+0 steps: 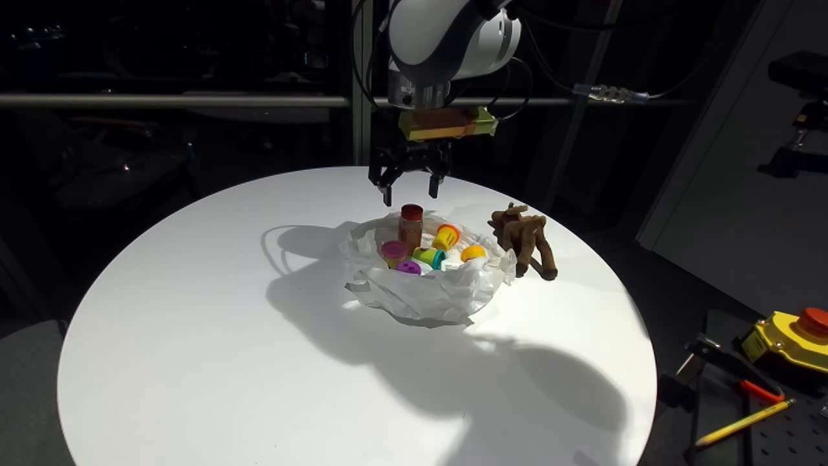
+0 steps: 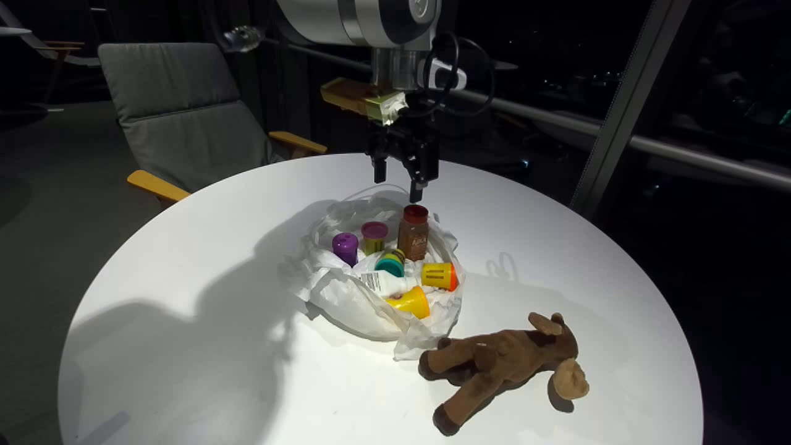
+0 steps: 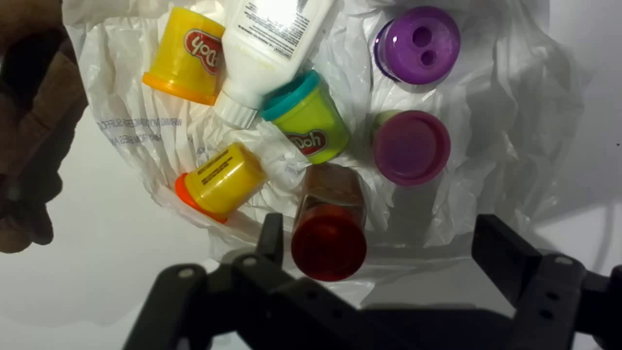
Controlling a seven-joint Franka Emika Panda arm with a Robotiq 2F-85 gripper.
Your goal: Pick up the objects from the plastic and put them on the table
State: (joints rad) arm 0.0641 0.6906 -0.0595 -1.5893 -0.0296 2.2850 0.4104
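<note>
- The gripper [image 1: 411,192], black and angular, is hanging near the top of the red jar [image 2: 413,242]; its jaws are standing well apart, released, gripping nothing.
- The jar is standing upright inside the plastic bag [image 1: 420,296], its smooth round lid capping reddish, see-through walls.
- The pink-lidded tub [image 3: 411,148] is standing upright near it, round lid uppermost.
- The green tub [image 3: 318,124], a tapered cylinder with a teal lid, is lying tipped; its red oval label is reading "Doh".
- The red-orange-lidded yellow tub [image 3: 231,177] is lying on its side, showing black print too small to read.
- The orange-lidded yellow tub [image 3: 187,56] is lying tipped, displaying a red label with "Doh".
- The white bottle [image 3: 265,58], with a ridged cap, is lying between that tub and the green one; its label is carrying dense fine print.
- The purple piece [image 3: 423,46], glossy and rounded, is showing two round holes.
- The bag, translucent and crumpled, is surrounding these on the round, smooth white table [image 1: 194,336]; its faint print is appearing too creased to read.
- The brown animal figure [image 2: 507,355], soft plush with dark feet, is lying on the table just beside the bag.
</note>
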